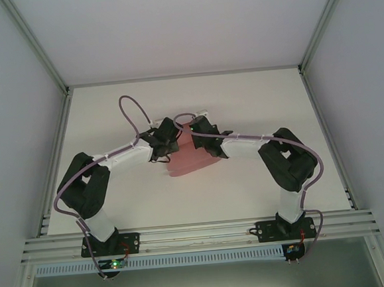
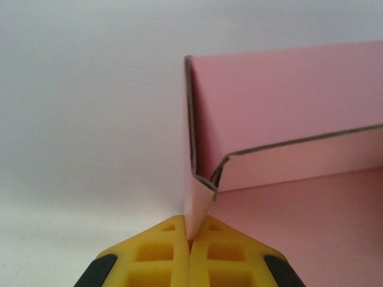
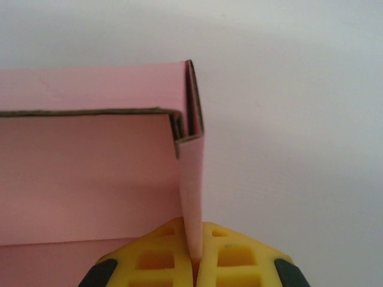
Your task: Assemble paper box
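The paper box [image 1: 188,160] lies about the middle of the desk [image 1: 262,105], roughly midway between its left and right edges. From above we see its near part as a pale pink patch, and a strip of its far part between the two end effectors. The rest of its far part is covered by them.

At the near edge of the desk the two arms [image 1: 92,191] rise from their bases and bend inward. The left end effector [image 1: 169,144] reaches the box's left side and the right end effector [image 1: 201,137] its right side. Their tips are too small and dark here for us to read.

In the left wrist view, the left end effector [image 2: 190,239] has its yellow fingers [image 2: 158,254] clamped on the near end of an upright side wall of the box [image 2: 287,95]. Past that a folded corner stands, and the box is cut off at the right edge of the frame.

In the right wrist view, the right end effector [image 3: 196,257] is likewise clamped on a thin upright wall [image 3: 192,191]. Beyond it is a doubled corner, and the box [image 3: 90,167] runs out of frame to the left. In both wrist views the fingers are cut off at the bottom.
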You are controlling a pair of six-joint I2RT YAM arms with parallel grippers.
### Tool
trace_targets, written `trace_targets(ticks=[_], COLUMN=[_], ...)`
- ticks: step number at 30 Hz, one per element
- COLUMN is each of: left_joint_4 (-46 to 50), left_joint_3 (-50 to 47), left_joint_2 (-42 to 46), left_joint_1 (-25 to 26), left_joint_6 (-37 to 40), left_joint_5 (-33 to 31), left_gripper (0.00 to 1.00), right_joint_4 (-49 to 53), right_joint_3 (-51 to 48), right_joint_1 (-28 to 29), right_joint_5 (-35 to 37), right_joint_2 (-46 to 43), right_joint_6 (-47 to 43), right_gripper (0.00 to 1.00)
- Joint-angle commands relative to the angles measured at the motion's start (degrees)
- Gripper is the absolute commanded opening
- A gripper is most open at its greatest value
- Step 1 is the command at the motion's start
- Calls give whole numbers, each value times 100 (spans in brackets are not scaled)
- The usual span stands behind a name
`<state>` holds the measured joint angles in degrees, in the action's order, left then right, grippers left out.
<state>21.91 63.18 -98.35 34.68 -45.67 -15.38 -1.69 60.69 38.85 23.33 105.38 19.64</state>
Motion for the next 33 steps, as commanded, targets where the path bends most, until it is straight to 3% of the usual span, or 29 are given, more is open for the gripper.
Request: trace_targets(ticks=[1, 8, 13, 17, 22, 28, 31, 33], left_joint_4=[2511, 3138, 3004, 3368, 2206, 860, 290, 51], left_joint_3=[-147, -16, -55, 58, -195, -403, -614, -754], left_joint_2=[-68, -184, -96, -163, -89, 150, 347, 474], left_joint_1=[-251, -277, -251, -242, -226, -133, -82, -65], left_joint_6=[-885, -1469, -1376, -1534, -662, 188, 487, 572], left_joint_5=[-2247, -2825, -2750, -3060, -2266, -1115, -721, -581], left_gripper=[0, 0, 0, 0, 0, 0, 0, 0], right_joint_4=[1548, 1779, 2249, 2332, 762, -1930, -2431, -2519], right_joint_3=[-8, -93, 187, 225, -467, -1464, -1639, -1680], right_joint_1=[-559, -662, -602, -606, -610, -636, -681, -689], right_joint_5=[2800, 3397, 3916, 4061, 2951, 203, -406, -674], right_joint_2=[-228, -576, -350, -366, -827, -1058, -1006, -1005], right_joint_6=[409, 646, 878, 982, 454, 62, 90, -2], right_gripper=[0, 0, 0, 0, 0, 28, 29, 41])
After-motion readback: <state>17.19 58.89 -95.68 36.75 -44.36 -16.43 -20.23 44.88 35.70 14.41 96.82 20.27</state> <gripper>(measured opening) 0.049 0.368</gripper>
